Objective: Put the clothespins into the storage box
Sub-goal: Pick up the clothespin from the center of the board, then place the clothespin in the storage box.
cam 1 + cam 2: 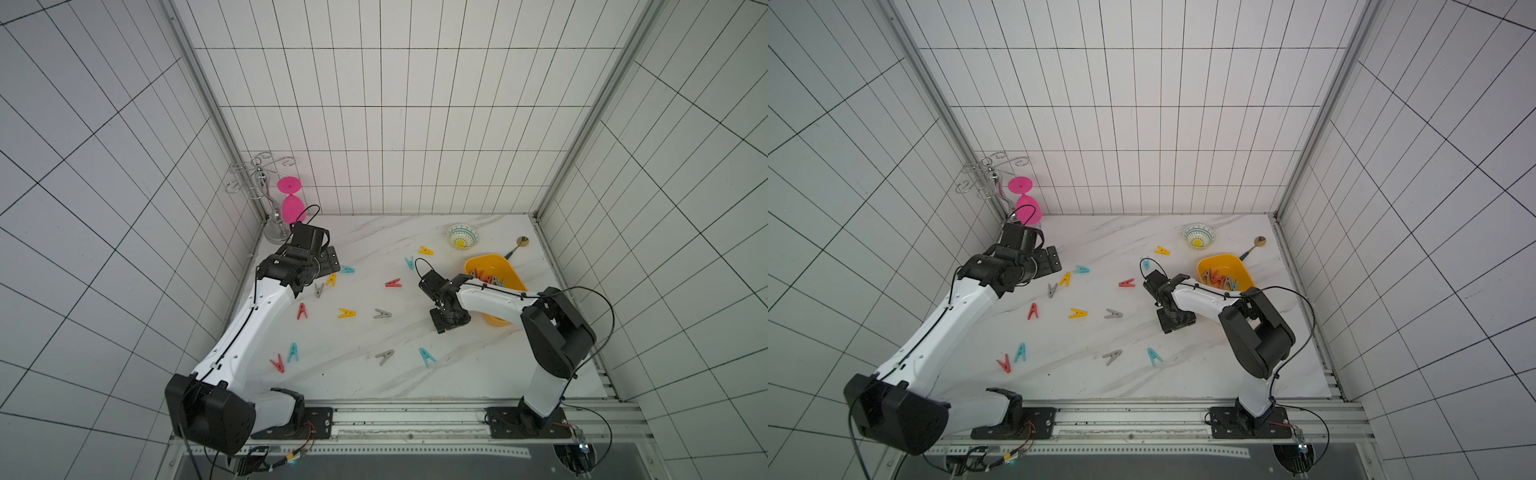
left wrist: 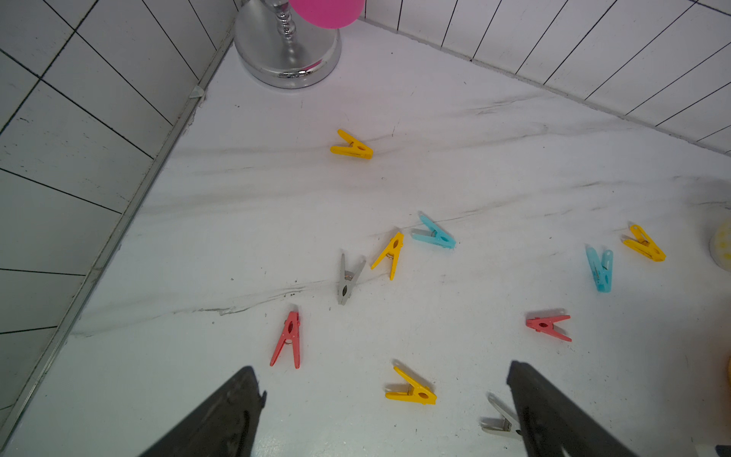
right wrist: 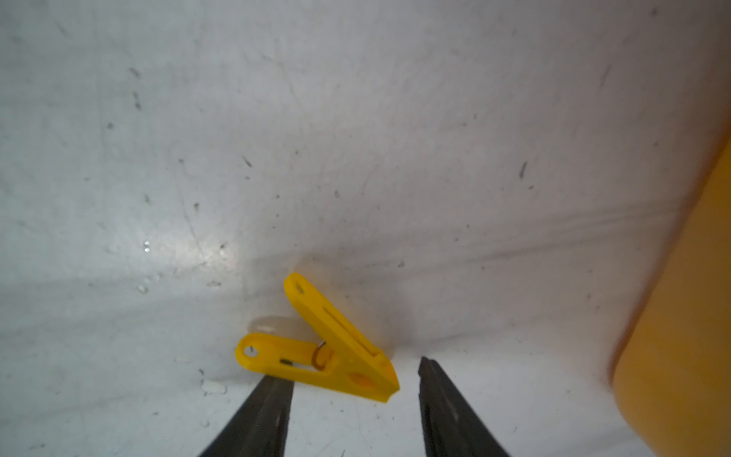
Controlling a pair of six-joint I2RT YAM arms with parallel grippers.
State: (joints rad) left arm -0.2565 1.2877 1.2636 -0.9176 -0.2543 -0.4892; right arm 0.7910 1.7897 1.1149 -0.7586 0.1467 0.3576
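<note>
Several clothespins lie scattered on the marble table: yellow (image 1: 346, 313), grey (image 1: 382, 313), red (image 1: 393, 283), teal (image 1: 427, 356) and others. More clothespins (image 1: 488, 278) lie inside the yellow storage box (image 1: 490, 259) at the right. My right gripper (image 3: 350, 370) points down at the table beside the box wall (image 3: 692, 316), jaws open. A yellow clothespin (image 3: 316, 348) lies on the table at its fingertips, touching one finger (image 3: 273, 403) and clear of the other. My left gripper (image 2: 383, 366) hangs wide open and empty above a yellow clothespin (image 2: 411, 389) and a grey one (image 2: 500, 421).
A patterned bowl (image 1: 462, 236) and a spoon (image 1: 517, 245) stand behind the box. A silver stand (image 1: 274, 224) holding a pink glass (image 1: 291, 203) fills the back left corner, close to my left arm. Tiled walls close in three sides.
</note>
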